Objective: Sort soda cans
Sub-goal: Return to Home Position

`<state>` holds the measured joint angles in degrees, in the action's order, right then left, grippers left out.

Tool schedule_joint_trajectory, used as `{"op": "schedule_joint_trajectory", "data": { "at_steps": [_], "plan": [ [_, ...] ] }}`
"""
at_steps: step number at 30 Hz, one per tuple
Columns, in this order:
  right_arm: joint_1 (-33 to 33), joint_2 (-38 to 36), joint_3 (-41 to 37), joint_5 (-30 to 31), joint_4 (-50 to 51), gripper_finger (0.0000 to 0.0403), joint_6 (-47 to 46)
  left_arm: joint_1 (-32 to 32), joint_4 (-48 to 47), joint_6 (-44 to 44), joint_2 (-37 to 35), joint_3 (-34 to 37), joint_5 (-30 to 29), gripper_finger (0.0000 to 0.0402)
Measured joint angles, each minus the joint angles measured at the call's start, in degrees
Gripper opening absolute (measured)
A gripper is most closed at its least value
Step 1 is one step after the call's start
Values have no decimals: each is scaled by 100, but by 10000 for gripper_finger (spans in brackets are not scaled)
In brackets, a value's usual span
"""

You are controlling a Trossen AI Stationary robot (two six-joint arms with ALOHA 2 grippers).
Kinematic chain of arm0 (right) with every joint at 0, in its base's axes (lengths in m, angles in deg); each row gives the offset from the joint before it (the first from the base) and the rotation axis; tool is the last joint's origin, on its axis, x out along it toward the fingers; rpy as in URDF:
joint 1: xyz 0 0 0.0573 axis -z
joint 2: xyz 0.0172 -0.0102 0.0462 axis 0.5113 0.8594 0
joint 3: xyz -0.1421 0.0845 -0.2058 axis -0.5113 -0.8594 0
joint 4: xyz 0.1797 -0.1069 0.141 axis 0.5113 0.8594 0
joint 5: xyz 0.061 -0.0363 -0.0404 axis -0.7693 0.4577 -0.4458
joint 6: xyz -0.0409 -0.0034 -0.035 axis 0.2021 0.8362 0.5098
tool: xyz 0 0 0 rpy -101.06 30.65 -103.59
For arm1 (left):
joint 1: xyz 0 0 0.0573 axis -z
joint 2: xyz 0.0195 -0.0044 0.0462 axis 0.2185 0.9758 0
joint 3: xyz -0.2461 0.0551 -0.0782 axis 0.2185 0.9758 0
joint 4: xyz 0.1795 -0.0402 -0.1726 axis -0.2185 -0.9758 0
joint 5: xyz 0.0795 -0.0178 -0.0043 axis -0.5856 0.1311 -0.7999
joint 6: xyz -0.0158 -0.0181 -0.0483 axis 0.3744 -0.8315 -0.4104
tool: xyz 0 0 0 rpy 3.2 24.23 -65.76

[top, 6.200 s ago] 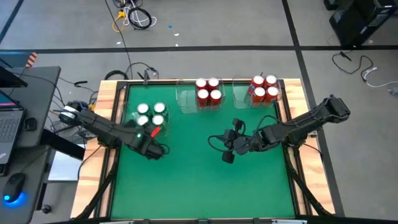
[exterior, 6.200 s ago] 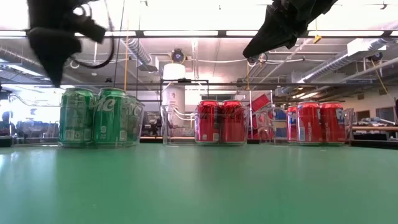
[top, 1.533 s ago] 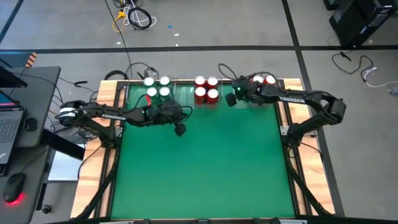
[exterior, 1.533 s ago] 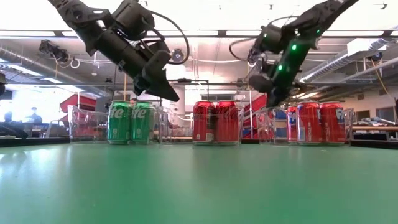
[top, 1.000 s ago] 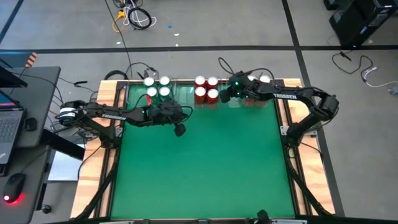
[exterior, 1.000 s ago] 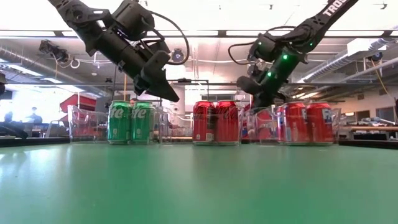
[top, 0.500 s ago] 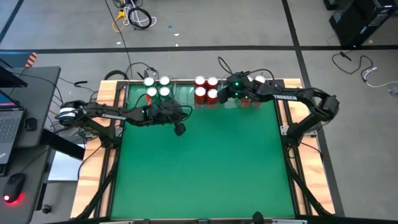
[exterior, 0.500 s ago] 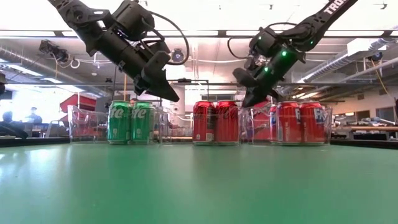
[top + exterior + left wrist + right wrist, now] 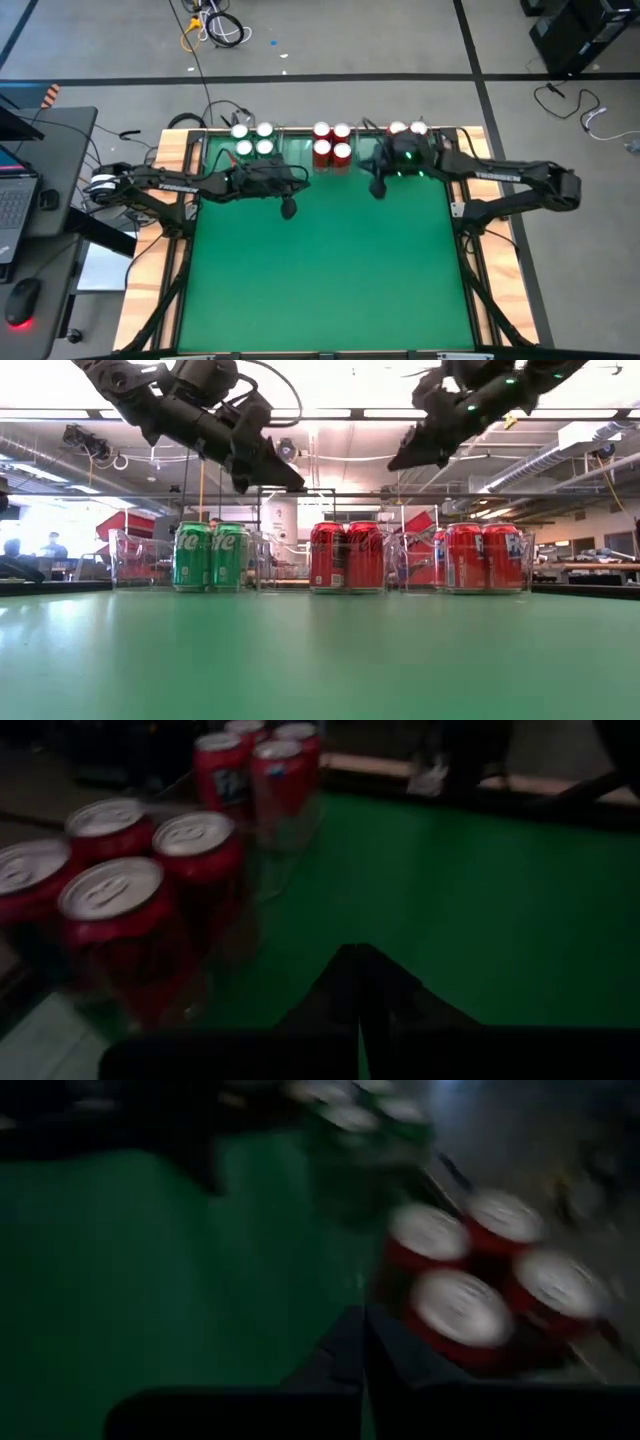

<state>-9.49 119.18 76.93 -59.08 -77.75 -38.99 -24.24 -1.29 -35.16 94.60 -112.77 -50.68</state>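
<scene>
Three groups of soda cans stand upright in clear trays along the far edge: green cans [image 9: 250, 140] [image 9: 210, 557] at the left, red cans [image 9: 333, 143] [image 9: 350, 556] in the middle, more red cans [image 9: 407, 129] [image 9: 480, 558] at the right, partly hidden by my right arm in the high view. My left gripper [image 9: 288, 208] [image 9: 293, 482] hangs shut and empty in the air, near-right of the green cans. My right gripper [image 9: 378, 188] [image 9: 397, 463] is shut and empty, above the table between the two red groups. The red cans also show in the left wrist view [image 9: 130, 890] and the right wrist view [image 9: 480, 1290].
The clear tray [image 9: 128, 556] of the green cans reaches out to their left. The green mat [image 9: 330, 270] lies bare in the middle and near part. A wooden frame [image 9: 172, 180] borders the table. Cables lie beyond the far edge.
My right gripper has drawn back from the right tray toward the near edge and has risen. Before that, the right tray with its red cans slid a little toward the table's left. My left gripper has risen slightly.
</scene>
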Motion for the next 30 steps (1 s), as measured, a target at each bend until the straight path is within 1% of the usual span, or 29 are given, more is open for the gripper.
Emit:
{"op": "schedule_joint_trajectory", "data": {
  "at_steps": [5,8,11,14,16,23,26,30],
  "plan": [
    [-439,-625,-1299,-522,-1468,0,46,0,431,2,0,60,197,0],
    [-655,-993,-1919,-533,-1876,0,-173,0,554,49,-2,60,251,0],
    [-945,-1395,-2407,-463,-2254,0,-314,0,547,275,-34,60,255,0],
    [-1315,-1820,-2822,-83,-2564,0,-342,0,611,315,-101,58,263,0],
    [-1559,-2097,-3070,269,-2590,0,-334,0,556,381,-144,64,264,0],
    [-2469,-2868,-3744,1782,-2738,0,-375,0,651,483,-216,62,255,0],
    [-2829,-3126,-3880,2089,-2670,0,-373,0,728,534,-216,62,231,0],
    [-3057,-3655,-4043,2202,-2355,0,-379,0,685,622,-270,62,186,0]
  ]
}}
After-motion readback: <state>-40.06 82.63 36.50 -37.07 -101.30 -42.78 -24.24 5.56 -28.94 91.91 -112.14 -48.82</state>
